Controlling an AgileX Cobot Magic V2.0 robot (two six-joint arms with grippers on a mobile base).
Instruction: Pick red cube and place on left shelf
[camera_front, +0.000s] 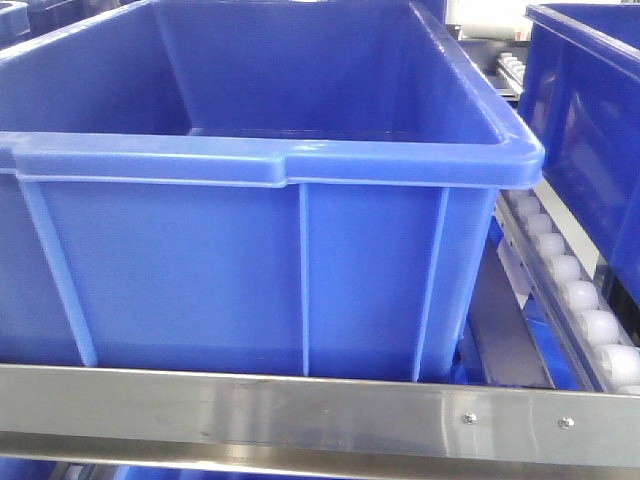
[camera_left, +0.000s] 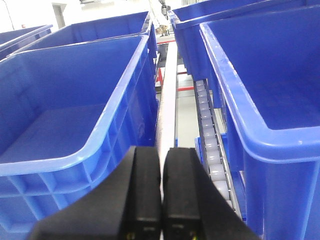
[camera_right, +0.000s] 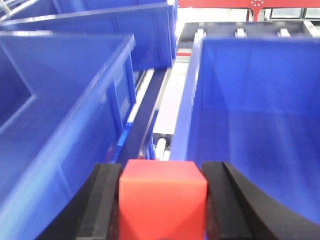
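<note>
The red cube (camera_right: 162, 200) fills the bottom of the right wrist view, and my right gripper (camera_right: 162, 172) is shut on it, one black finger against each side. It hangs above the gap between two blue crates. My left gripper (camera_left: 161, 152) is shut with nothing between its fingers, over the gap between two other crates. The shelf shows in the front view as a steel front rail (camera_front: 300, 410) with screws and a white roller track (camera_front: 575, 300) on the right. Neither gripper appears in the front view.
A large blue crate (camera_front: 250, 160) fills the front view, and a second crate (camera_front: 590, 130) stands to its right. Blue crates (camera_left: 65, 125) (camera_left: 270, 85) flank the left gripper beside a roller track (camera_left: 207, 135). Crates (camera_right: 65, 110) (camera_right: 255, 115) flank the right gripper.
</note>
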